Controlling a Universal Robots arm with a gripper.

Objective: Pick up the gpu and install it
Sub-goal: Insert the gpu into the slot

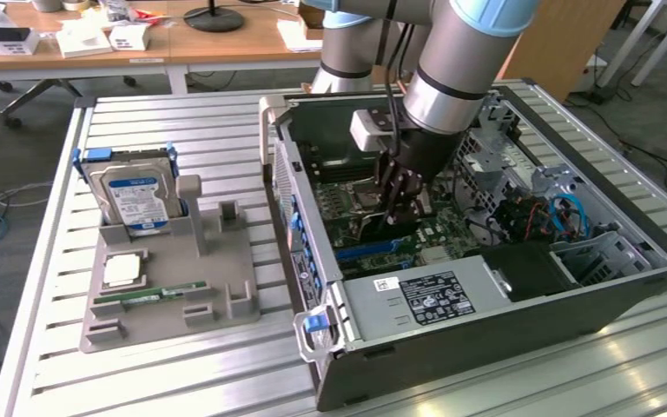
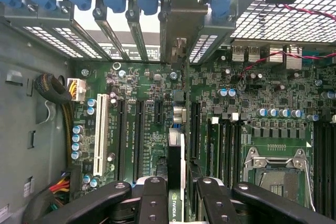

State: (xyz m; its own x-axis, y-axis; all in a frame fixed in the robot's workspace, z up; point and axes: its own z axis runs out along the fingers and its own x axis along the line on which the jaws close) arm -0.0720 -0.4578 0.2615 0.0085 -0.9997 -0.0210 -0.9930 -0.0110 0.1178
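Slatted surface [image 1: 194,373] bears the open case [image 1: 485,347]; the wrist view reveals the pincer [image 2: 177,190] clenched on the gpu [image 2: 176,163], edge-on above the motherboard [image 2: 136,93].

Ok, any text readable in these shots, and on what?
Only one word reads clearly.
Power supply label: print too small.
Hard drive label: too small.
Motherboard lettering between slots: blurred.
Card held by the gripper: small green mark, reads "NVIDIA".
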